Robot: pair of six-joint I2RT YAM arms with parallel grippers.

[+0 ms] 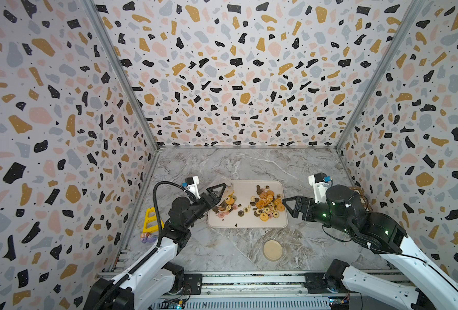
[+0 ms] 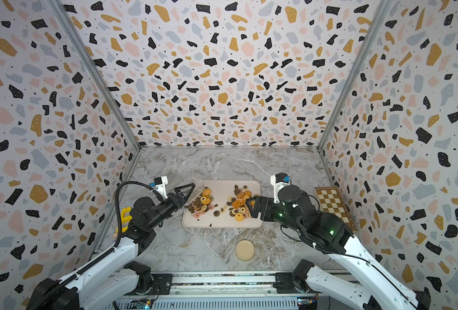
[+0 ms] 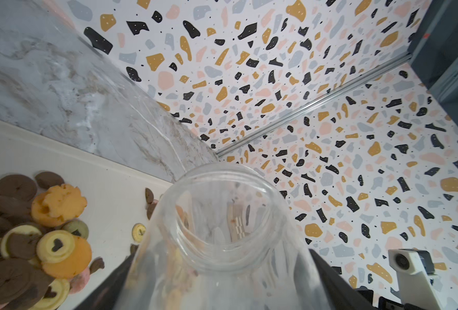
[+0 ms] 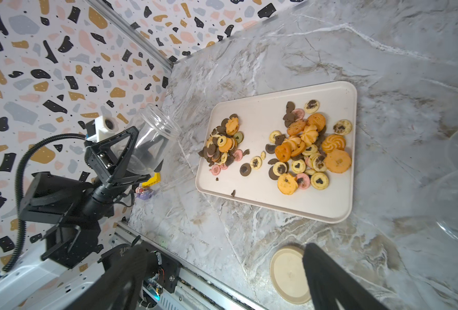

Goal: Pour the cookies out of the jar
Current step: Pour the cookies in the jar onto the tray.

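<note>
— While the left tool is clamped on the jar, where do the cookies lie?

— On the tray, in two heaps: a small one on the left arm's side and a larger one toward the right arm. The jar hangs tipped near the tray's left edge. It looks empty, though the clear wall lets the biscuits behind show through, so I cannot swear to the last crumb.

— So the pour looks done. What could spoil it?

— First, the right tool. Its jaws stand apart, holding nothing, and it hovers right by the larger heap. A careless sweep there would push biscuits over the low rim onto the counter.

— And the jar?

— It is smooth, round and clear, and gripped across the body. Set down on its side, it may roll. Brought down over the small heap, it would crush the thin ones; a few dark fragments lie on the tray as it is.

— The lid?

— Flat on the counter, well apart from the tray and nearer the arms' bases. An arm reaching for it low could catch the tray's near rim, and then the whole tray shifts and spills.
</note>
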